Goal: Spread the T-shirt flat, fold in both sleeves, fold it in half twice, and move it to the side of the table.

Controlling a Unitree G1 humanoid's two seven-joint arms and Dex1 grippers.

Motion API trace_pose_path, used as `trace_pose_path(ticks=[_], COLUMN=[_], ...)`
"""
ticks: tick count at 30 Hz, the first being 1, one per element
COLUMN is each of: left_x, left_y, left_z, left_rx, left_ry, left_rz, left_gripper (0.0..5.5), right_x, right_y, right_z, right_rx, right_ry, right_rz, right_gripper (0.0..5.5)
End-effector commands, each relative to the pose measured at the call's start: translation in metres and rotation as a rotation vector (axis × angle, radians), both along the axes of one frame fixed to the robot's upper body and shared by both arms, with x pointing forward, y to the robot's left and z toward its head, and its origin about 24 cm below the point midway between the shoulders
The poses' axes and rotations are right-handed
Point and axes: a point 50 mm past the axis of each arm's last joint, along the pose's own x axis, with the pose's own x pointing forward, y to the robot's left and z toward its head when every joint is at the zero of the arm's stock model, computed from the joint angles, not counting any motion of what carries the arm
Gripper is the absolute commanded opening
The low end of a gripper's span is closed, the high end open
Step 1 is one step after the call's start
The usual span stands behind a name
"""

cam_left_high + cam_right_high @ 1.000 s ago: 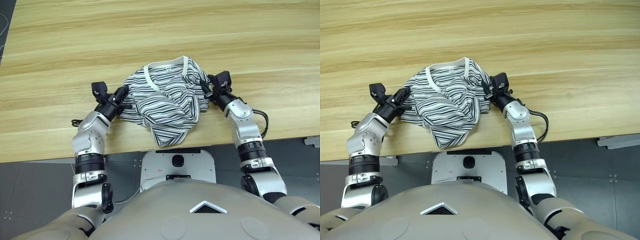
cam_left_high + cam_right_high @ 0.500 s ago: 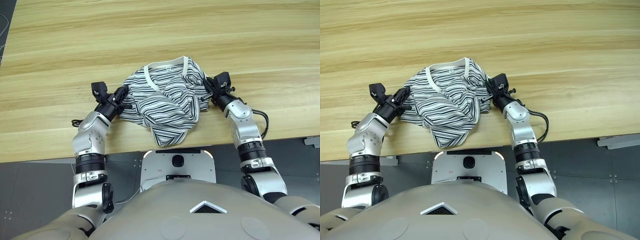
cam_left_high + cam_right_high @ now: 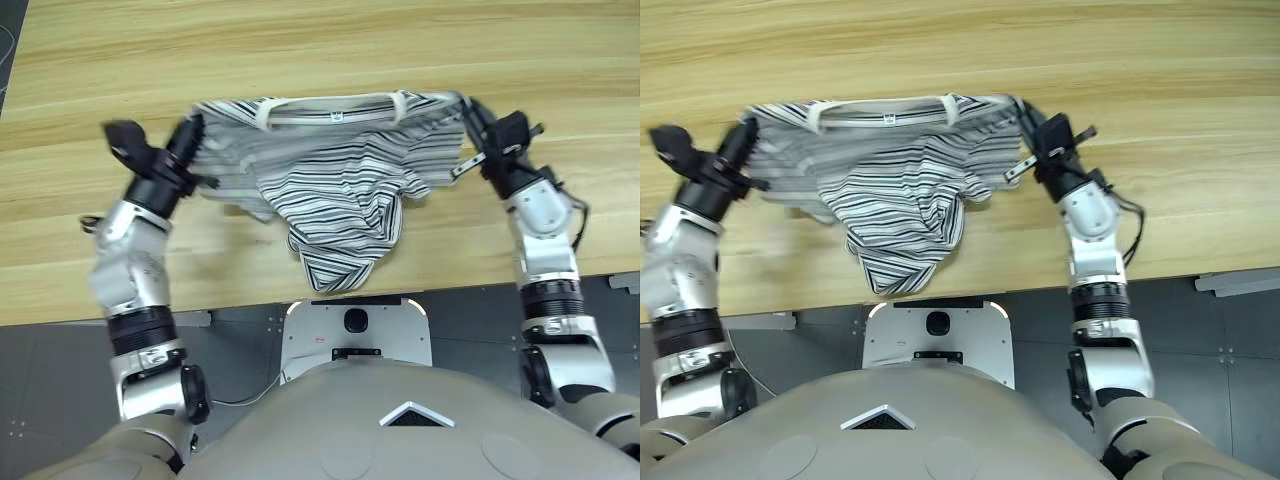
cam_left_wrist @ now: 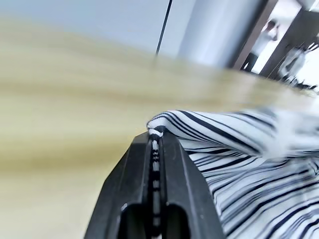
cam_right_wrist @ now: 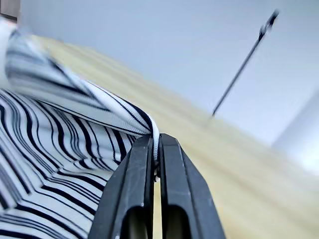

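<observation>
The black-and-white striped T-shirt (image 3: 335, 180) with a white collar hangs stretched between my two grippers above the wooden table (image 3: 300, 50). Its lower part sags in a crumpled bunch down to the table's near edge. My left gripper (image 3: 190, 135) is shut on the shirt's left shoulder edge; in the left wrist view the fabric hem (image 4: 155, 149) is pinched between the black fingers (image 4: 174, 169). My right gripper (image 3: 472, 112) is shut on the right shoulder edge, and the right wrist view has the striped cloth (image 5: 60, 149) clamped between its fingers (image 5: 172, 189).
The wooden table spreads bare far beyond the shirt and to both sides. Its near edge (image 3: 240, 305) runs just under the hanging bunch of cloth. A black cable (image 3: 580, 215) loops beside my right forearm.
Both grippers have lifted and pulled apart, the left to the left, the right to the right, stretching the crumpled shirt out wide. Both arms have risen off the table.
</observation>
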Motion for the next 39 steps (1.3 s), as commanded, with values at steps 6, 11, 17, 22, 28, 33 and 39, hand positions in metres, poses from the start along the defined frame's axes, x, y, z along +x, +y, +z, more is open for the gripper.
trace_pose_path(ticks=[6,11,17,22,28,33,39], left_x=[-0.025,-0.059,-0.118,-0.139,-0.131,-0.112,-0.101], left_y=[-0.023,-0.054,-0.067,-0.051,-0.023,-0.001,-0.039], left_z=[0.078,0.114,0.14,0.171,0.175,0.148,0.083], left_rx=[0.129,0.19,0.261,0.245,0.331,0.383,0.334], left_ry=[-0.315,-0.537,-0.772,-0.957,-0.874,-0.654,-0.322], left_rz=[-0.132,-0.425,-0.831,-0.84,-0.74,-0.688,-0.928], left_gripper=[0.1,0.1,0.1,0.1,0.1,0.1,0.1], right_x=[-0.042,-0.079,-0.119,-0.142,-0.137,-0.118,-0.101], right_y=[-0.005,-0.015,-0.056,-0.079,-0.085,-0.037,-0.022], right_z=[0.067,0.111,0.168,0.207,0.213,0.173,0.138], right_rx=[-0.11,-0.024,0.086,0.241,0.286,0.055,-0.052], right_ry=[-0.305,-0.306,-0.437,-0.655,-0.628,-0.327,-0.134], right_rz=[0.371,0.593,0.69,0.725,0.747,0.824,0.858], right_gripper=[0.13,0.13,0.13,0.13,0.13,0.13,0.13])
